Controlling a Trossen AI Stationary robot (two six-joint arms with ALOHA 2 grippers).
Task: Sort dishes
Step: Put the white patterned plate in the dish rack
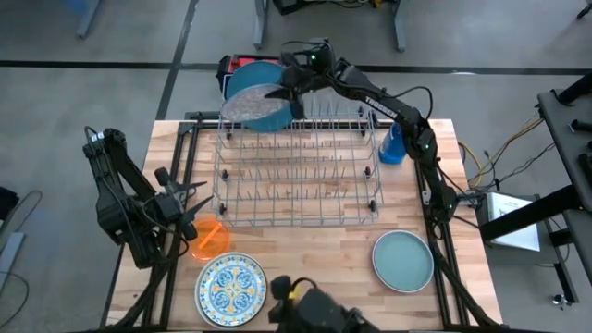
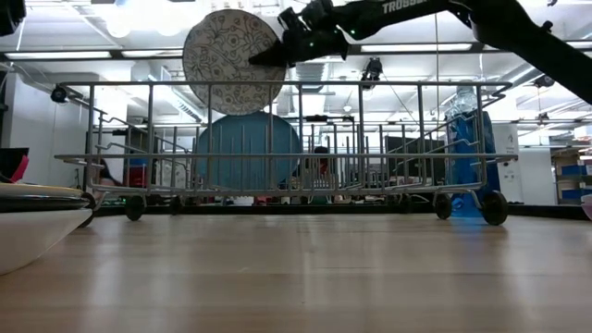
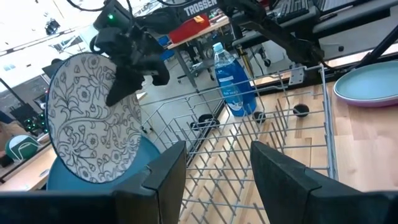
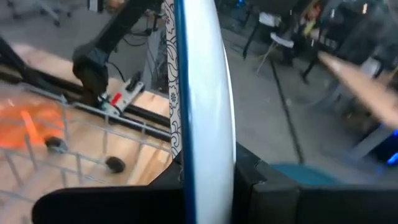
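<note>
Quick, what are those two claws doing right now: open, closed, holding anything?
Right gripper: shut on the black-and-white patterned plate, held above the wire rack.
Left gripper: open, empty, beside the small orange plate.

Grey concrete floor surrounds the pale wooden surface; bright ceiling lights glow over cluttered shelving behind

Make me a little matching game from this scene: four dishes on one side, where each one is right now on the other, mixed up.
Dishes:
1. black-and-white patterned plate
2. large blue plate
3. teal-green plate
4. small orange plate

Places:
A. flat on the table, near the waiting left gripper
B. standing in the wire rack
C. held above the rack by the right gripper
D. flat on the table, on the right arm's side

Pairs: 1-C, 2-B, 3-D, 4-A
</note>
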